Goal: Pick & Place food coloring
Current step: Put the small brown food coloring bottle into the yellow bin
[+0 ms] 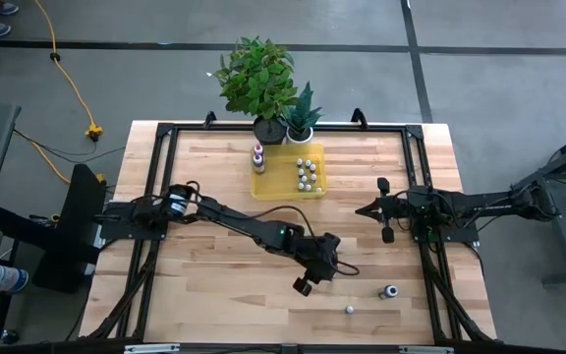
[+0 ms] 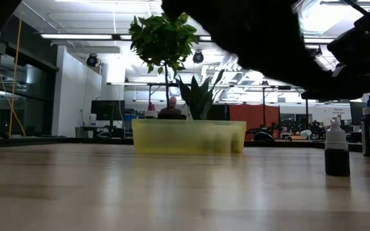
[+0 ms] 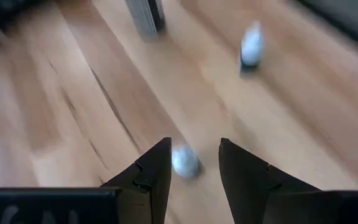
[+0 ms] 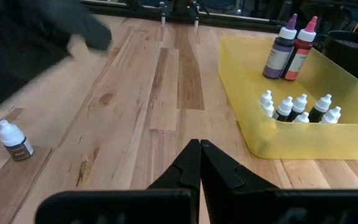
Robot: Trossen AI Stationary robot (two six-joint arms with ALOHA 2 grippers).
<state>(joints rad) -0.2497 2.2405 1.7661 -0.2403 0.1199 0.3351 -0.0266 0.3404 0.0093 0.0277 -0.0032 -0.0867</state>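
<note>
Looking down, we see tiny white-capped, dark-bodied food coloring bottles [image 1: 308,174] in the yellow tray [image 1: 263,187] at twelve o'clock; labels unreadable. Left gripper [image 1: 304,286] jaws apart above a loose bottle [image 3: 184,161]; right gripper [image 1: 362,209] jaws together.

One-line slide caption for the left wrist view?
Left gripper open above the wooden table, a white-capped food coloring bottle below its fingers, another bottle farther off.

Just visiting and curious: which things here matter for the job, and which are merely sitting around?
Part of the job:
- loose bottles
- bottles in the yellow tray
- yellow tray
- left claw, open over the table
- right claw, shut, waiting

Just there:
- potted plants
- yellow cable
</note>
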